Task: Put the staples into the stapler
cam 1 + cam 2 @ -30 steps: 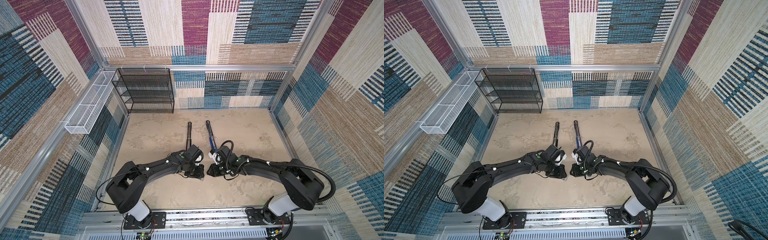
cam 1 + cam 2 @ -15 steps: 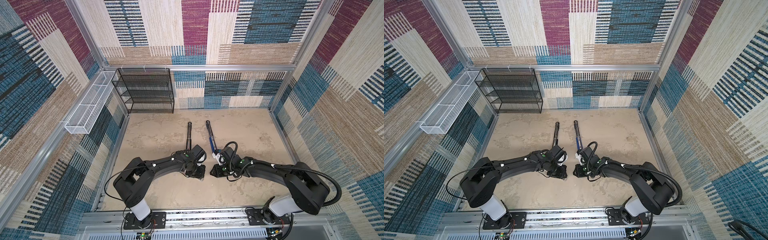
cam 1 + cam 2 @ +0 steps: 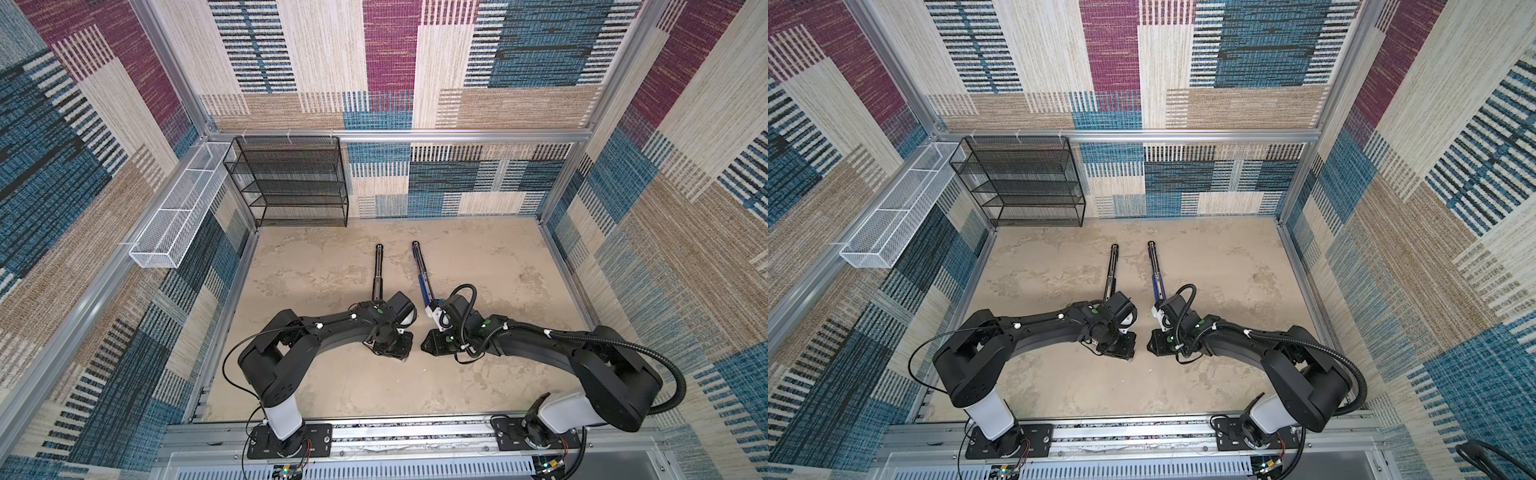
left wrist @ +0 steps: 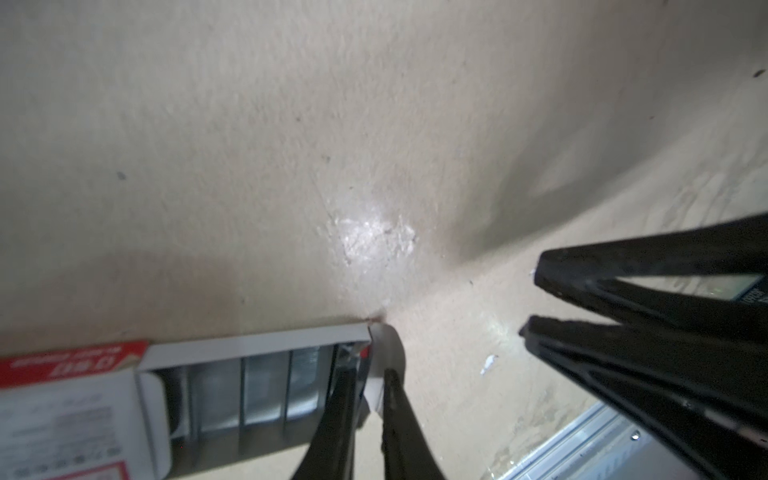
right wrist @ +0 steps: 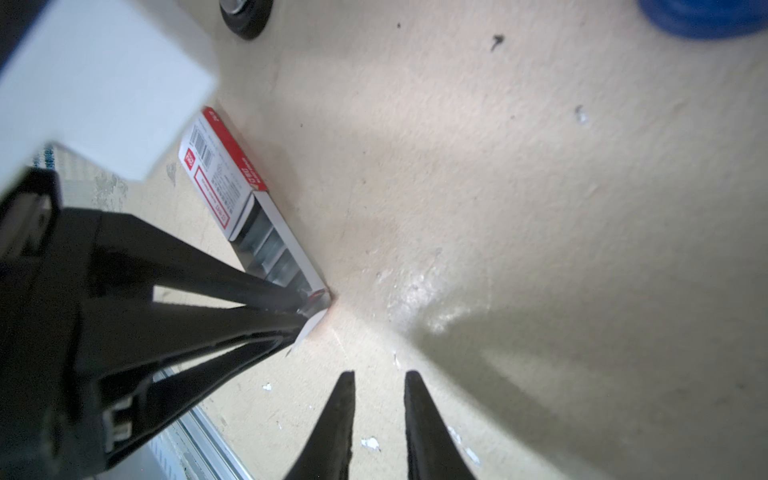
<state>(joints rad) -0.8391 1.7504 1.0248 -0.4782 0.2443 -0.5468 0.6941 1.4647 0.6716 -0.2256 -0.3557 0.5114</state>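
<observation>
Near the front edge of the table (image 4: 291, 124), the staples (image 4: 257, 386) lie as grey strips in a tray (image 4: 266, 343) slid partly out of its red-and-white box (image 4: 70, 419). They look light, stiff but brittle along the glue, likely to snap or slip; lifting a strip by its long sides seems safest. The left gripper (image 4: 369, 374) is closing on the tray's white end flap; the right gripper (image 5: 380, 376) hangs just beside, narrowly parted, empty.

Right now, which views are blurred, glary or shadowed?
Left wrist view: staple box soft and blurred, glare patch on the table. Right wrist view: box print crisp, near white block out of focus, broad shadow across the table. Both top views: sharp, evenly lit.
</observation>
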